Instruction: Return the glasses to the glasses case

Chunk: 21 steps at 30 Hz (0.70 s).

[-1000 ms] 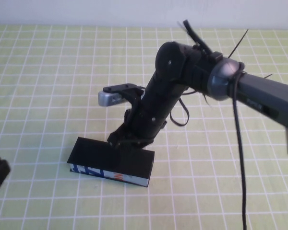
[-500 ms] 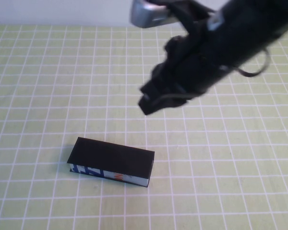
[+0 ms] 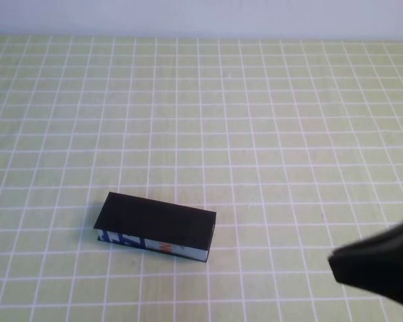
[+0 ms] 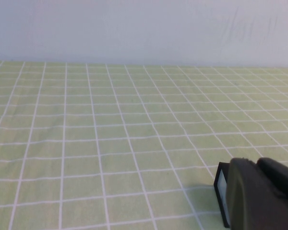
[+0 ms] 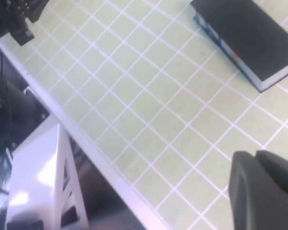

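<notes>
The glasses case (image 3: 156, 225) lies closed on the green checked cloth, black lid up, its patterned blue front facing the near edge. It also shows in the right wrist view as the case (image 5: 247, 40), and in the left wrist view one pale end of the case (image 4: 222, 189) peeks out behind my left gripper (image 4: 256, 165). The glasses are hidden. My right gripper (image 3: 336, 263) hovers at the near right, well clear of the case, shut with nothing in it (image 5: 253, 155). My left gripper is shut and empty, well above the cloth to the left of the case, and is outside the high view.
The green checked cloth (image 3: 255, 134) covers the table up to a pale wall at the back. The right wrist view shows the table's near edge, a white frame (image 5: 43, 182) below it and dark equipment (image 5: 14, 19) off the table.
My right arm has lifted off the case lid, swung up through the view and now hangs high at the near right. The case has stayed put and closed. My left gripper has left the high view.
</notes>
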Available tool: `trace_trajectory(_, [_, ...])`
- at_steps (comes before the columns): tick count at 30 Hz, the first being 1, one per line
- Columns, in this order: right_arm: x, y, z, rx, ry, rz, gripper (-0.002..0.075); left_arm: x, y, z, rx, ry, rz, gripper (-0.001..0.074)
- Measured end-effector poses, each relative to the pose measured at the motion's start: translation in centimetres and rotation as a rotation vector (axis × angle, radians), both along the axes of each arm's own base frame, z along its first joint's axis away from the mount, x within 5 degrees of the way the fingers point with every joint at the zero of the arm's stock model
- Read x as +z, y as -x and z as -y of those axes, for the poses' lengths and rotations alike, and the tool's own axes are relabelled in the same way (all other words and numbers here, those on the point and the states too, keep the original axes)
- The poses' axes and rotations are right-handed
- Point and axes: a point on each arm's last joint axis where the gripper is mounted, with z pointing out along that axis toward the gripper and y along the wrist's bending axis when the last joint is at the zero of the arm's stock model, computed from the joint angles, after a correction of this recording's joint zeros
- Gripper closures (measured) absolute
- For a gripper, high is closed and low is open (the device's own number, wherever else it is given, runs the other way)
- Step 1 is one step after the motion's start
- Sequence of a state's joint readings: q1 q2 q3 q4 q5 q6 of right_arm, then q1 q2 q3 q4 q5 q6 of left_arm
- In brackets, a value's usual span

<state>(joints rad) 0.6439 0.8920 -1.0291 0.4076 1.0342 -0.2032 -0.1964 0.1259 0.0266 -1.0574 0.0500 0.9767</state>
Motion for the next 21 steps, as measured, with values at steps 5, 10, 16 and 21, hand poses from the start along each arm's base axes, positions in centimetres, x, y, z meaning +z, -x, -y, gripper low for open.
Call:
trace_trajectory(5, [-3.7,2.5,2.2,-0.059,-0.058,0.046,0.0737,0.0,0.0,0.0,0.002,0.0,0.001,0.0737])
trace_trajectory(10, [-6.9,4.3,3.7,-0.058,-0.018,0.034,0.0737,0.0,0.0,0.0,0.002,0.0,0.001,0.0737])
trace_trajectory(16, [-8.1,4.3,4.4,-0.083,0.03,0.096,0.0737,0.0,0.0,0.0,0.002,0.0,0.001,0.0737])
trace_trajectory(21, [-8.8,2.7,4.5,-0.174,0.0,0.255,0.0737,0.0,0.0,0.0,0.002,0.0,0.001,0.0737])
